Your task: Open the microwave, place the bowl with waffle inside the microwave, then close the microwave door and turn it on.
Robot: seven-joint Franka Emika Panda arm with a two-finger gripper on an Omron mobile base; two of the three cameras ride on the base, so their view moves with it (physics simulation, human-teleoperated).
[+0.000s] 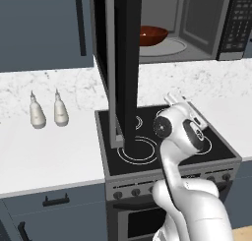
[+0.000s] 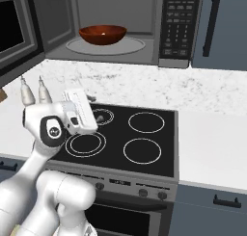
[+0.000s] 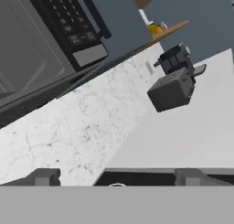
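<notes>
Inside the open microwave (image 2: 111,32), bowl (image 2: 102,34) on turntable; jaws well apart over stovetop (image 2: 123,138), spread wide, holding nothing

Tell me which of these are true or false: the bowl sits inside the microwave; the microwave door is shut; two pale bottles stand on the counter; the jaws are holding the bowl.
1. The bowl sits inside the microwave. True.
2. The microwave door is shut. False: it stands swung open.
3. Two pale bottles stand on the counter. True.
4. The gripper holds the bowl. False: its jaws are open and empty, above the stovetop, away from the bowl.
</notes>
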